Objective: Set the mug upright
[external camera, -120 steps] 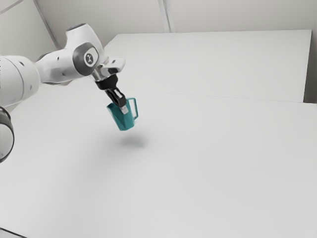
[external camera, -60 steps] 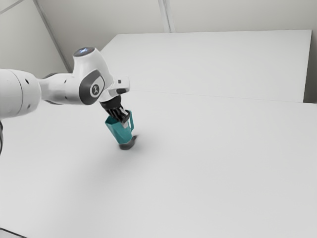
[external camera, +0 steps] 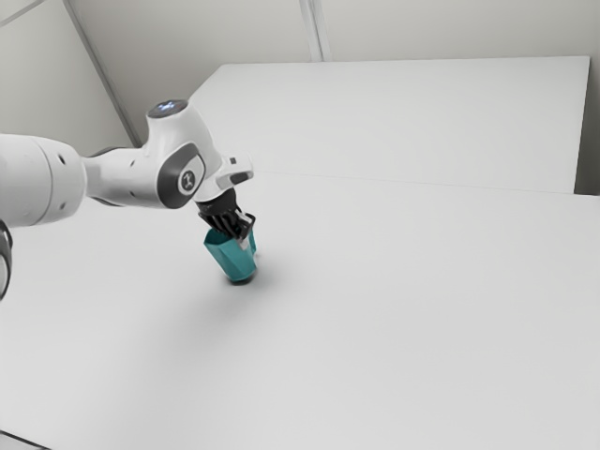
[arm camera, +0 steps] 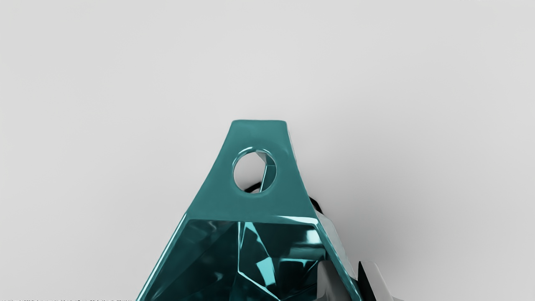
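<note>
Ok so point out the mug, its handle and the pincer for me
Mug (external camera: 232, 260), exterior view: outer side wall.
Handle (arm camera: 259, 135), wrist view: flat surface beside the round hole.
Pincer (arm camera: 346, 274), wrist view: midway between its fingertips.

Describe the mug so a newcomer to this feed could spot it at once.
On the big white table, follow the white arm from the exterior view's left to its black gripper. Pinched there by its wall is the mug: faceted, leaning, with a round hole beside its rim. Its teal colour sets it apart from the white table and the arm.
</note>
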Robot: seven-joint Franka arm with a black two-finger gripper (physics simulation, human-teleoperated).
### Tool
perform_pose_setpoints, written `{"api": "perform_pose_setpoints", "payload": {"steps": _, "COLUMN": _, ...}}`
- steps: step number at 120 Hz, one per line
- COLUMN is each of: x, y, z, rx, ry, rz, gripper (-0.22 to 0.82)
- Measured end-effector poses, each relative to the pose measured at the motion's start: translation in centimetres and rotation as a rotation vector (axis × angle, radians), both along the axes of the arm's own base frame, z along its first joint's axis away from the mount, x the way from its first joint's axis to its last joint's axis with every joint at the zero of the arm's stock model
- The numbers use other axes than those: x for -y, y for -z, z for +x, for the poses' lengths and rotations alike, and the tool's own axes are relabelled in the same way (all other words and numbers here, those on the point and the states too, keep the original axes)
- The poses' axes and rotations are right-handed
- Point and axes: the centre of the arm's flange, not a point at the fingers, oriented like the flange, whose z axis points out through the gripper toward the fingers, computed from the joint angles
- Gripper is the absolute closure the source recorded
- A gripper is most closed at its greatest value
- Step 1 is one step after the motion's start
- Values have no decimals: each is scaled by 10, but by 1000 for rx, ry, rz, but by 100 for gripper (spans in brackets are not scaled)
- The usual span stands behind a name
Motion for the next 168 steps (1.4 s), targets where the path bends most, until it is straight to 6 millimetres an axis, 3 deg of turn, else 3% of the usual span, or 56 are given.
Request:
{"api": "perform_pose_setpoints", "payload": {"steps": 34, "x": 0, "y": 13, "z": 1, "rx": -20, "ry": -51, "rz": -4, "gripper": 75}}
{"api": "perform_pose_setpoints", "payload": {"steps": 55, "x": 3, "y": 10, "z": 0, "rx": -19, "ry": -67, "rz": -23, "gripper": 38}}
{"api": "perform_pose_setpoints", "payload": {"steps": 68, "x": 5, "y": 0, "z": 0, "rx": -6, "ry": -67, "rz": -30, "gripper": 23}}
{"api": "perform_pose_setpoints", "payload": {"steps": 83, "x": 4, "y": -33, "z": -1, "rx": 23, "ry": -68, "rz": -41, "gripper": 13}}
{"api": "perform_pose_setpoints", "payload": {"steps": 130, "x": -17, "y": -190, "z": 36, "rx": 58, "ry": -61, "rz": -19, "gripper": 2}}
{"api": "perform_pose_setpoints", "payload": {"steps": 146, "x": -17, "y": -218, "z": 33, "rx": 38, "ry": -40, "rz": -2, "gripper": 1}}
{"api": "perform_pose_setpoints", "payload": {"steps": 168, "x": -17, "y": -223, "z": 25, "rx": -18, "ry": -20, "rz": 4, "gripper": 0}}
